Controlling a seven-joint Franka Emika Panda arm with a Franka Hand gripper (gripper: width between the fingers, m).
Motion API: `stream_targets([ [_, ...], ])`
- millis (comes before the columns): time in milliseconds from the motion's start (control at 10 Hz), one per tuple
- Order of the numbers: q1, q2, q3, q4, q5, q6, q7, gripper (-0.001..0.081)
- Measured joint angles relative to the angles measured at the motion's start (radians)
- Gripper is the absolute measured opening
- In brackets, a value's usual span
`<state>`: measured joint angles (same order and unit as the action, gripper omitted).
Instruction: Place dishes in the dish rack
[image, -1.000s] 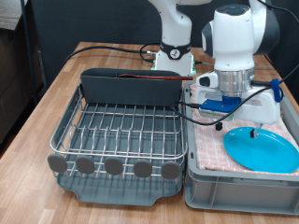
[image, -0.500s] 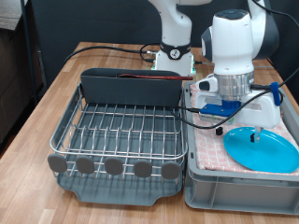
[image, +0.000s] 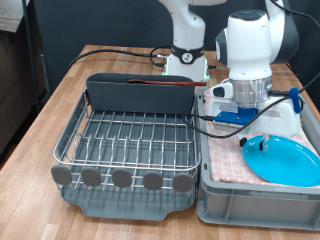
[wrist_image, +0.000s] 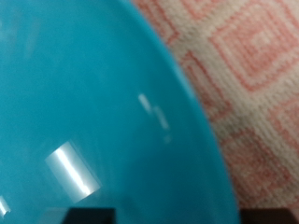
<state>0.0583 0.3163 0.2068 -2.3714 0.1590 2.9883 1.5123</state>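
A round light-blue plate lies on the pink checkered cloth inside the grey bin, at the exterior view's right. My gripper hangs low over the plate's left rim, its fingers showing below the white hand. In the wrist view the plate fills most of the picture. Two dark fingertips show at the frame's edge, one on each side of the rim, and the gripper is half closed and closing. The wire dish rack stands at the left. A reddish-brown spoon rests in its tall trough.
The grey bin touches the rack's tray on the right. The robot base and cables sit behind the rack on the wooden table. A blue part and a cable hang beside the hand.
The hand came down a little towards the plate. In the last half second the plate shifted right, and its left rim now sits up against the gripper.
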Motion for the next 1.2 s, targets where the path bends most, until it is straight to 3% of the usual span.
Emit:
stream_targets([
  [200,-0.001,0.000,-0.007,-0.001,0.000,-0.001,0.000,0.0100],
  [300,-0.001,0.000,-0.008,-0.001,0.000,-0.001,-0.003,0.0100],
  [400,-0.001,0.000,-0.008,-0.001,0.000,-0.001,-0.004,0.0041],
  [800,-0.002,0.000,-0.007,-0.026,0.000,0.094,-0.022,0.0041],
  [1200,-0.007,-0.019,-0.010,-0.030,-0.002,0.103,-0.033,0.0025],
])
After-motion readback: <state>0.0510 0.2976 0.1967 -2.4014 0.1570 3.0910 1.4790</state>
